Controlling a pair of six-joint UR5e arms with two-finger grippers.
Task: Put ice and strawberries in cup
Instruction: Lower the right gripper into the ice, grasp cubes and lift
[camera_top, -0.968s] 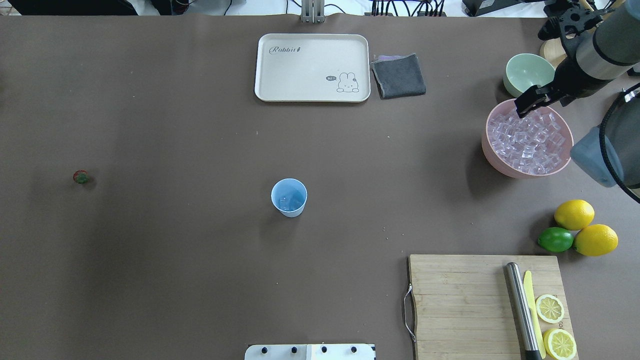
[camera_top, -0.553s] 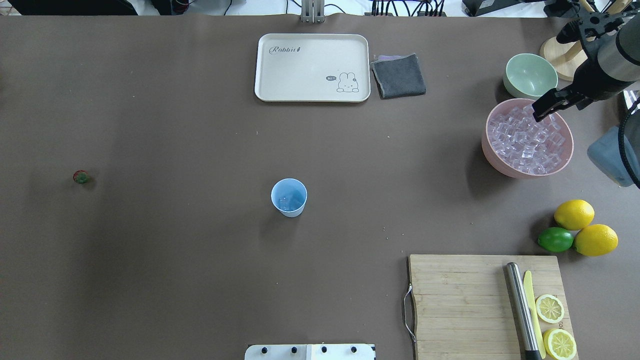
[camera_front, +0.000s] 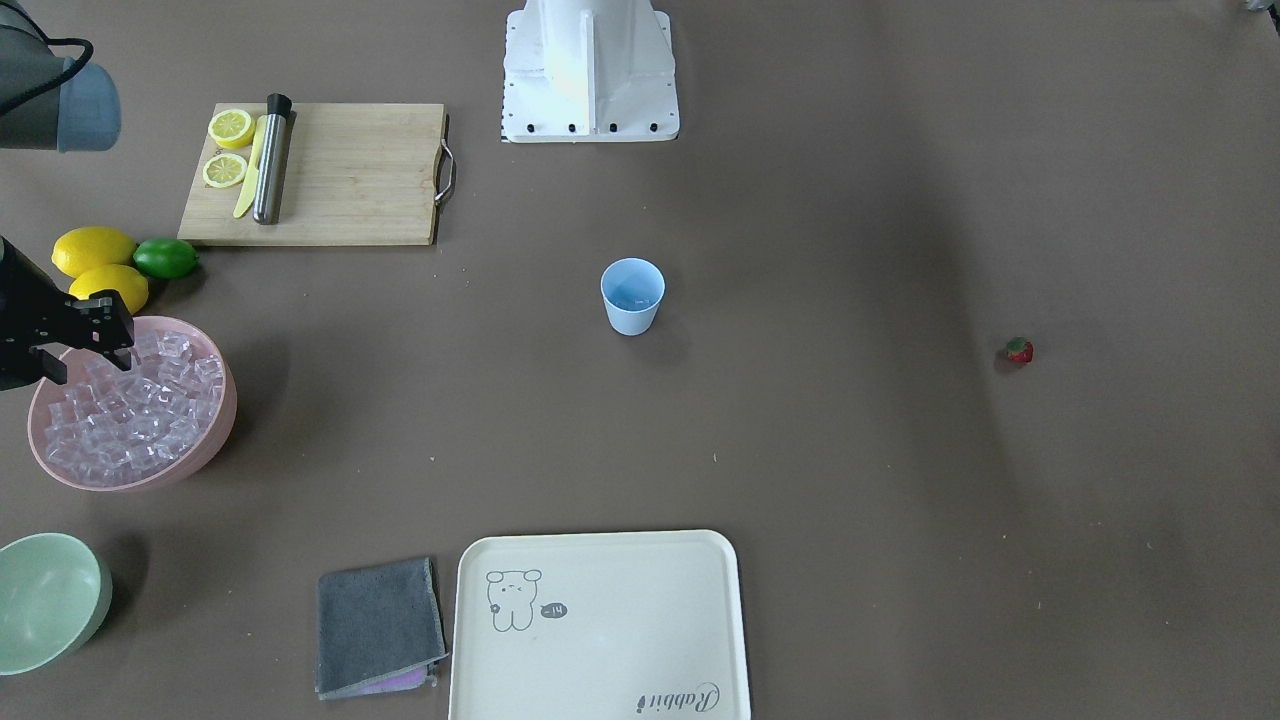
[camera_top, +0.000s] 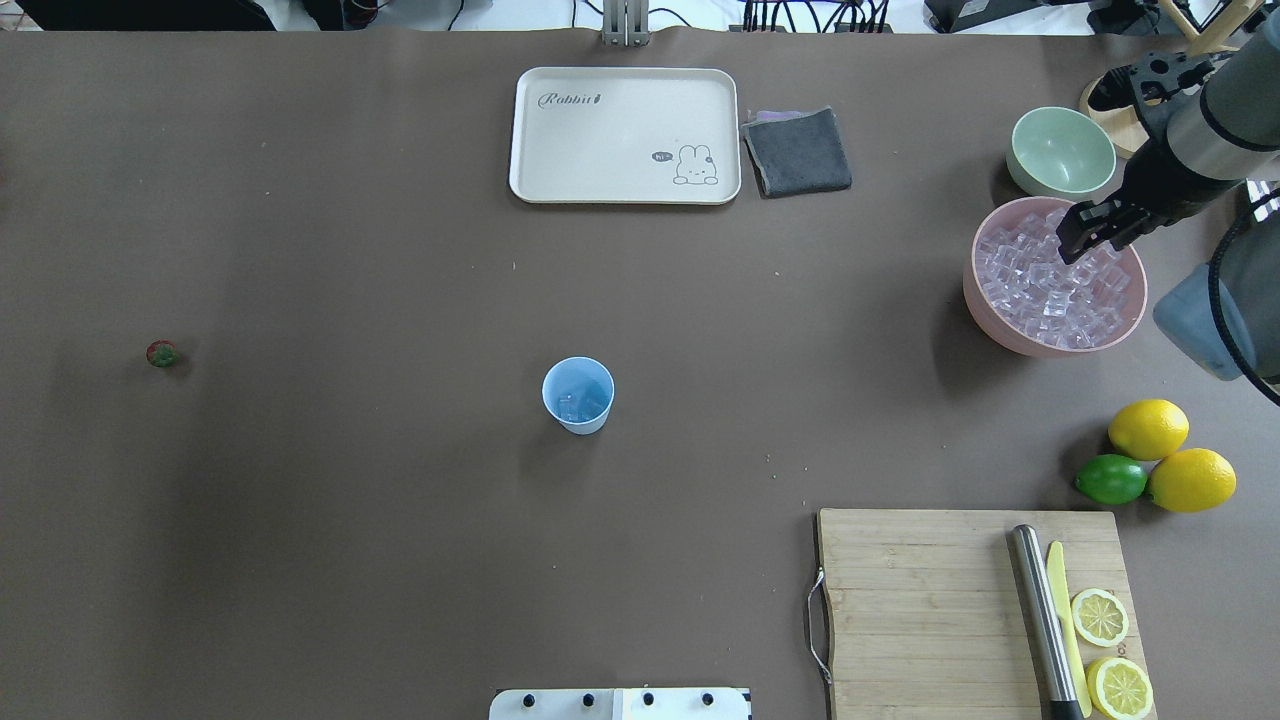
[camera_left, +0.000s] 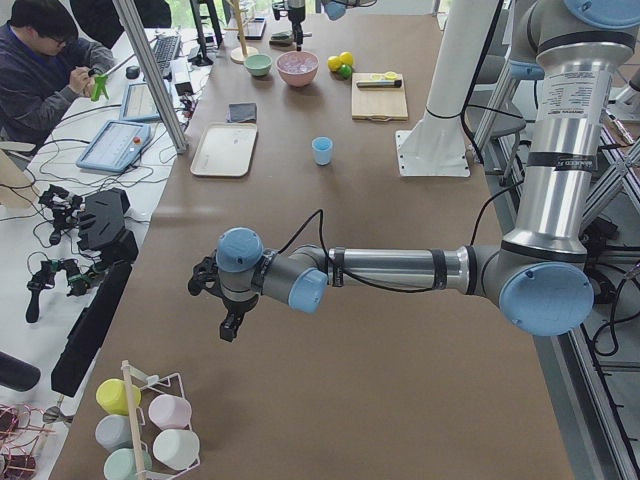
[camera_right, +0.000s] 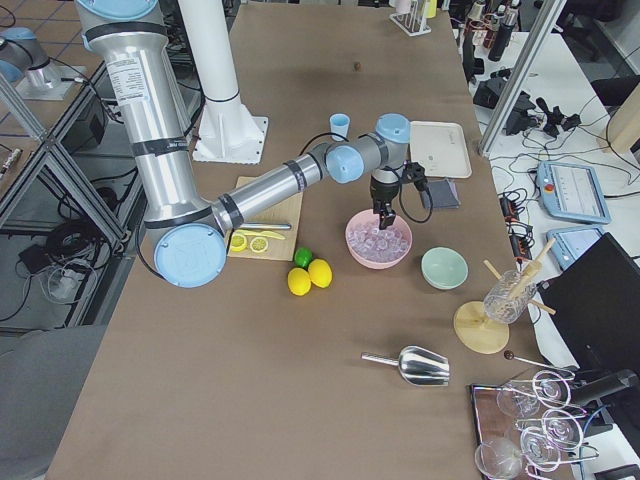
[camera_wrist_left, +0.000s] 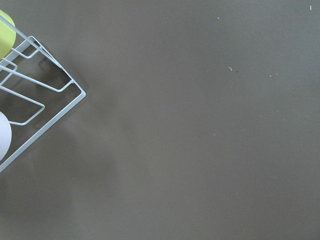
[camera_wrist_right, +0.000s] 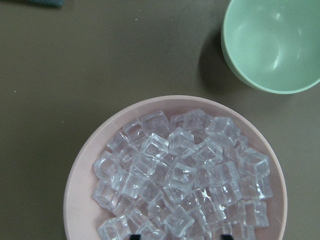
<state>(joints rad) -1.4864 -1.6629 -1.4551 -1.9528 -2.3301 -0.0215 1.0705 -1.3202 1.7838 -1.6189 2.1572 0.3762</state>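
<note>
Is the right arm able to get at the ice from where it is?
Probably yes. Its end effector hangs open right over the ice in the pink bowl, with nothing between them.

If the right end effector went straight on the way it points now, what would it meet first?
The ice in the pink bowl, right below the right end effector; the gap is unclear.

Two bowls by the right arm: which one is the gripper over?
The pink bowl, the one heaped with ice. The right gripper hangs above it; the pale green bowl beside it is empty.
</note>
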